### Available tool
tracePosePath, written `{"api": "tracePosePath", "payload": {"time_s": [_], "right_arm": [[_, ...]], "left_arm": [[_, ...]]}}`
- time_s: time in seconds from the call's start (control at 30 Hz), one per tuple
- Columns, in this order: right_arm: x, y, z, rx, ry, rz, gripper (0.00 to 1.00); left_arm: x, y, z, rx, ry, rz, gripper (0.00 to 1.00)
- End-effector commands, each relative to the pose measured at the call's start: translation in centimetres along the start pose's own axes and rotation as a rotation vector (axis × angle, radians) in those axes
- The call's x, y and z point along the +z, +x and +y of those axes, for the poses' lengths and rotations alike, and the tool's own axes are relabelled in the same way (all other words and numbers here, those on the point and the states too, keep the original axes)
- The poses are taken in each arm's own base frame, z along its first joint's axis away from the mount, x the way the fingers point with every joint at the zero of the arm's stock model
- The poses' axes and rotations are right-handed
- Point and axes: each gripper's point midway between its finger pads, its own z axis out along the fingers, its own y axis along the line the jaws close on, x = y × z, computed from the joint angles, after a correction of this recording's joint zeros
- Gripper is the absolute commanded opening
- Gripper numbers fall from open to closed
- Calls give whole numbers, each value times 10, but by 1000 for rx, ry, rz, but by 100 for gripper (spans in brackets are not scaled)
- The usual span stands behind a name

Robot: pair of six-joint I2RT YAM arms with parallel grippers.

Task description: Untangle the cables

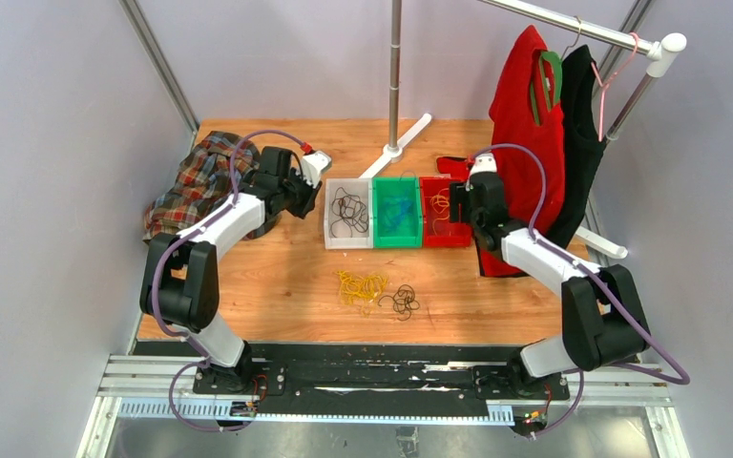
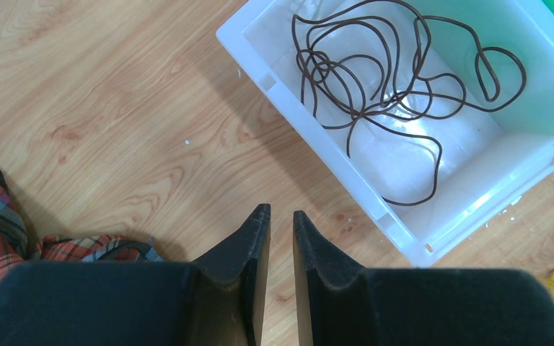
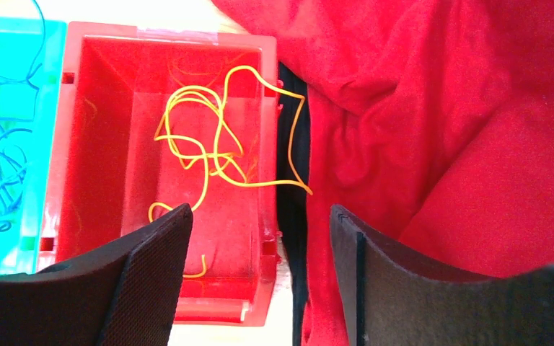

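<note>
My left gripper [image 2: 281, 216], jaws at a narrow slit on nothing, hangs above the wooden table [image 2: 115, 108] with the dark cable [image 2: 389, 94] in the white bin [image 2: 404, 238] just ahead to its right, while my right gripper [image 3: 260, 216] gapes wide and empty over the yellow cable [image 3: 218, 154] in the red bin [image 3: 166, 37], one loop reaching over the bin's right wall toward the red garment [image 3: 440, 108].
</note>
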Motion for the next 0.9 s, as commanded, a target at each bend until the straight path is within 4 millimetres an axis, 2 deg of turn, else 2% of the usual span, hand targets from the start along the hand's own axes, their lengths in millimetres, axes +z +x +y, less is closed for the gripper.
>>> {"api": "tracePosePath", "payload": {"time_s": [0.0, 0.13, 0.27, 0.87], "right_arm": [[8, 11, -4, -27, -59, 45, 67], [14, 19, -12, -74, -12, 99, 59], [17, 19, -13, -83, -4, 89, 53], [16, -13, -6, -96, -46, 2, 19]], "left_arm": [[-14, -22, -2, -1, 29, -62, 22], [-17, -23, -9, -8, 59, -65, 22], [-18, -24, -13, -13, 77, -72, 22], [-21, -23, -17, -27, 105, -78, 22]]}}
